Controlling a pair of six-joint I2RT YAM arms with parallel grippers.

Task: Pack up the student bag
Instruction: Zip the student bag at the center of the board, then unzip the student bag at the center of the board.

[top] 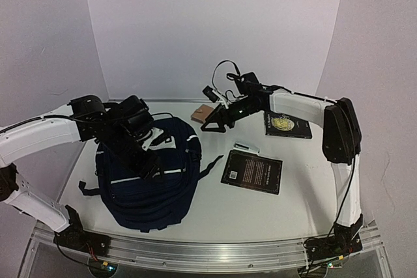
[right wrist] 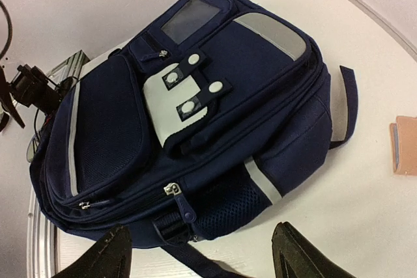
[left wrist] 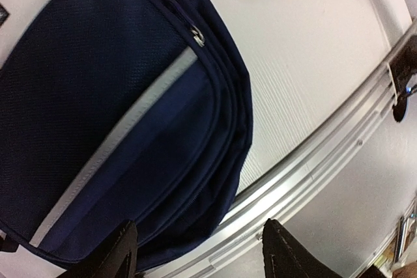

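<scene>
- The student bag [top: 153,183] lies flat on the left, near part of the white tabletop [top: 293,206], front face up, with its rounded bottom end toward the aluminium rail [top: 215,252] along the near edge.
- Its front is navy fabric with a thin grey stripe. A white patch carries two snapped tabs, and the zips in view look closed.
- A black strap [top: 212,164] trails out from the bag's right side onto the tabletop.
- The left tool [top: 146,161] hangs over the bag's front pocket. In the wrist view its fingers [left wrist: 117,255] stand wide apart with nothing between them. Whether they touch the fabric cannot be told.
- The right tool [top: 208,125] is held above the tabletop beyond the bag's far right corner. Its fingers [right wrist: 296,255] are spread wide and hold nothing.
- A small tan wallet [top: 203,113] lies near the right tool, toward the back wall.
- A small pale object [top: 244,148], too small to identify, sits at the back edge of the nearer book.
- A black book [top: 253,171] lies flat to the right of the bag, apart from it.
- A second dark book with a gold emblem [top: 287,124] lies farther back, under the right arm.
</scene>
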